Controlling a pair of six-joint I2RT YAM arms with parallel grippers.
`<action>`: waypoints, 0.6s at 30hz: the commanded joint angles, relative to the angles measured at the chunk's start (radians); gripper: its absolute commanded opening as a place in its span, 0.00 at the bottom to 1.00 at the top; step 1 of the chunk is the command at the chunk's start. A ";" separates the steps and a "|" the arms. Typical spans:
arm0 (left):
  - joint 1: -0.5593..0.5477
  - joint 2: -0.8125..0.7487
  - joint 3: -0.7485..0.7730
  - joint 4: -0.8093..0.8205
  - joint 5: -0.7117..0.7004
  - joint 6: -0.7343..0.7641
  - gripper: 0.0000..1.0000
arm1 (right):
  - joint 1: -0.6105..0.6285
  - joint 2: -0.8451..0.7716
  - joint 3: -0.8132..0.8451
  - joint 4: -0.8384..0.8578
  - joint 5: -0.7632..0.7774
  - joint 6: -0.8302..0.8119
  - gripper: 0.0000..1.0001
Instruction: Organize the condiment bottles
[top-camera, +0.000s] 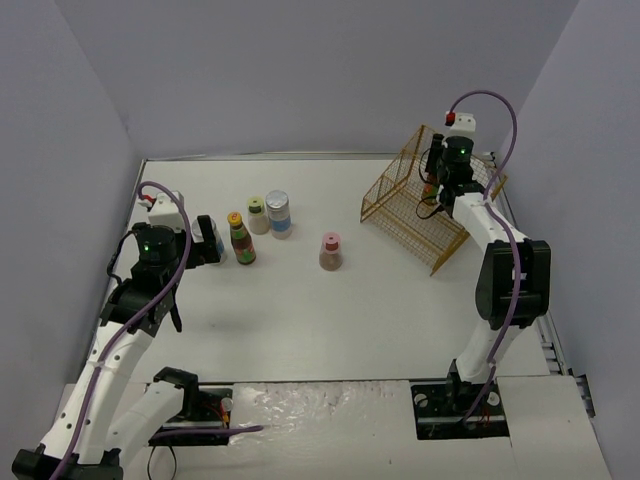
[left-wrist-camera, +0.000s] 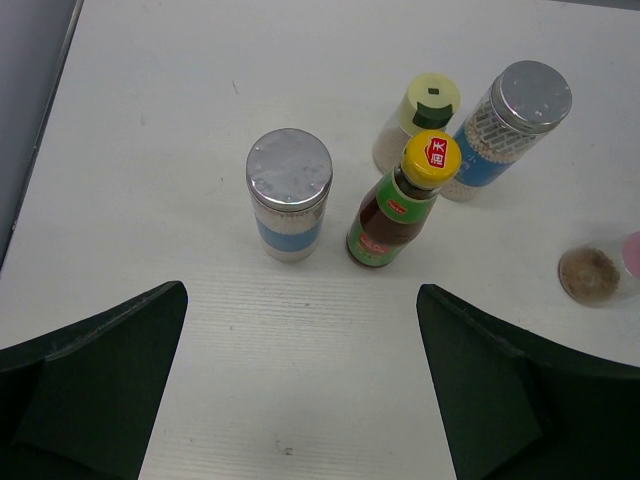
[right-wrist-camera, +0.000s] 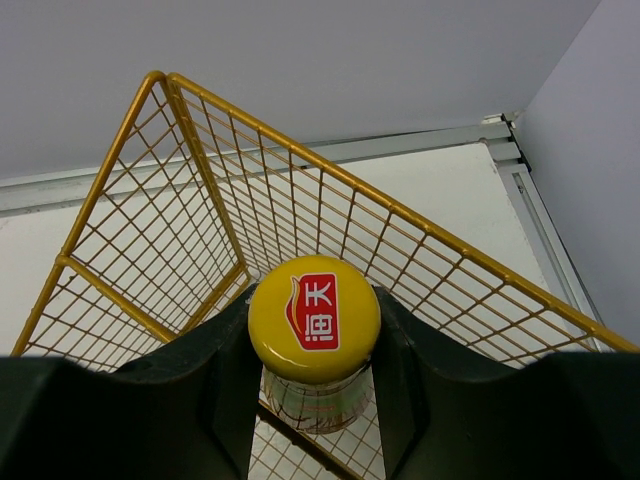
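Note:
My right gripper is shut on the yellow cap of a slim dark-red sauce bottle, held over the yellow wire basket; in the top view that gripper is at the basket. My left gripper is open and holds nothing, just short of a silver-lidded jar. Beside that jar stand a second sauce bottle, a green-lidded shaker and another silver-lidded jar. A pink-lidded shaker stands alone mid-table.
The basket sits tilted at the back right, close to the right wall. The table's left edge and the left wall run close by the left gripper. White tabletop spreads between the bottles and the arm bases.

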 joint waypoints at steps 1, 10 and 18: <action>-0.006 0.005 0.018 0.069 0.008 0.003 0.97 | 0.004 -0.031 0.002 0.204 -0.005 0.007 0.32; -0.005 0.015 0.018 0.069 0.015 0.000 0.97 | 0.004 -0.073 -0.048 0.191 -0.046 0.018 0.70; -0.005 0.009 0.016 0.069 0.019 0.000 0.97 | 0.008 -0.203 -0.018 0.074 -0.121 0.018 0.85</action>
